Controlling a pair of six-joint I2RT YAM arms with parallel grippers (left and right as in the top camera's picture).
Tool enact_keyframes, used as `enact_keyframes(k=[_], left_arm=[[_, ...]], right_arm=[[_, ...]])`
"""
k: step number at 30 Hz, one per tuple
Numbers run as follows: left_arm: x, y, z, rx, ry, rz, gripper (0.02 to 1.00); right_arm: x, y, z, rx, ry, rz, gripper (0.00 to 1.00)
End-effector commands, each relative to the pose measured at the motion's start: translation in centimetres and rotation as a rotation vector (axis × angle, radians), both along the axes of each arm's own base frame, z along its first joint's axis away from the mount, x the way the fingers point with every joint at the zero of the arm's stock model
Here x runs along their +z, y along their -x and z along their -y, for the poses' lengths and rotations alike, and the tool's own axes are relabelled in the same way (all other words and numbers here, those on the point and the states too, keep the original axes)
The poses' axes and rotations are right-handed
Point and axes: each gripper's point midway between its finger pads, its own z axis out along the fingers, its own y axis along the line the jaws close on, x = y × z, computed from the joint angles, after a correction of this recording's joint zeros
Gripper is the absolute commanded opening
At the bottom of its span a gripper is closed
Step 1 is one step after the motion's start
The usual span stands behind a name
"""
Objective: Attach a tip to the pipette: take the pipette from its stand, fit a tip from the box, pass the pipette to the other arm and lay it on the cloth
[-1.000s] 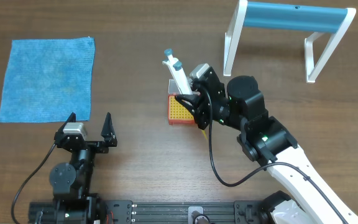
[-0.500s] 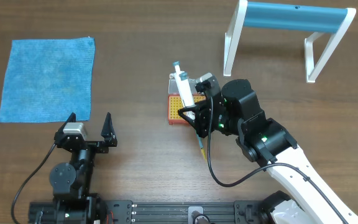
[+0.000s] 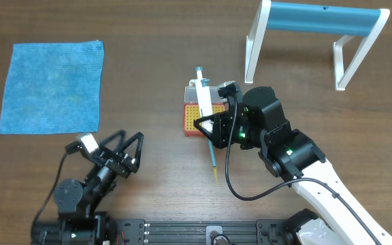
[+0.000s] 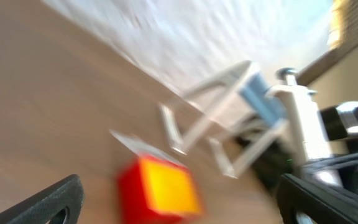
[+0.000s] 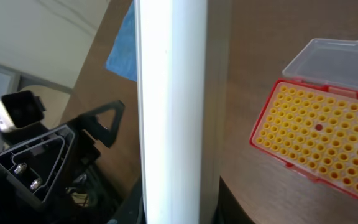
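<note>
My right gripper (image 3: 207, 126) is shut on the white pipette (image 3: 205, 109), held above the table beside the tip box (image 3: 192, 121). A thin yellow tip (image 3: 214, 170) sits on the pipette's lower end, pointing at the front edge. In the right wrist view the pipette (image 5: 169, 106) stands close up, with the red box of yellow tips (image 5: 319, 140) and its clear open lid behind it. My left gripper (image 3: 122, 154) is open at the front left, turned toward the pipette (image 4: 306, 127) and the tip box (image 4: 160, 193). The blue cloth (image 3: 52, 87) lies flat at the far left.
The pipette stand (image 3: 318, 30), white legs under a blue bar, stands at the back right. Bare wooden table lies between the cloth and the tip box. The left arm's gripper (image 5: 48, 155) and the cloth's corner (image 5: 122, 50) appear beyond the pipette in the right wrist view.
The left arm has swung its gripper round to the right, toward the middle. The right gripper has turned the pipette so the tip points more toward the front.
</note>
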Motion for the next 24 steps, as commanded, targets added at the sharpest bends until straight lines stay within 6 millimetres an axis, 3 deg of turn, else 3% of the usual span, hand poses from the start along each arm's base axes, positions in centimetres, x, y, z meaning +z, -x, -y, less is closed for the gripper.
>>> enact_keyframes(k=[1,6,10,14,20,24], left_arm=[[0.1,1.8,2.6,-0.161,0.440,-0.299,0.996],[2.0,1.7,2.6,-0.171,0.591,-0.323,0.993],[4.9,2.0,3.2,-0.247,0.607,-0.248,0.993],[6.6,1.6,4.2,-0.295,0.588,-0.261,0.978],[9.8,0.2,9.1,-0.522,0.390,-0.266,0.987],[11.7,-0.1,13.3,-0.800,0.281,-0.245,0.987]], right_arm=[[1.8,2.3,-1.6,0.113,-0.120,-0.090,0.080],[2.2,3.2,-2.0,0.161,-0.148,-0.108,0.075],[2.2,3.2,-2.0,0.163,-0.149,-0.109,0.080],[2.2,3.2,-2.0,0.163,-0.149,-0.109,0.080],[2.2,3.2,-2.0,0.165,-0.150,-0.110,0.080],[2.6,3.4,-2.2,0.187,-0.169,-0.101,0.080]])
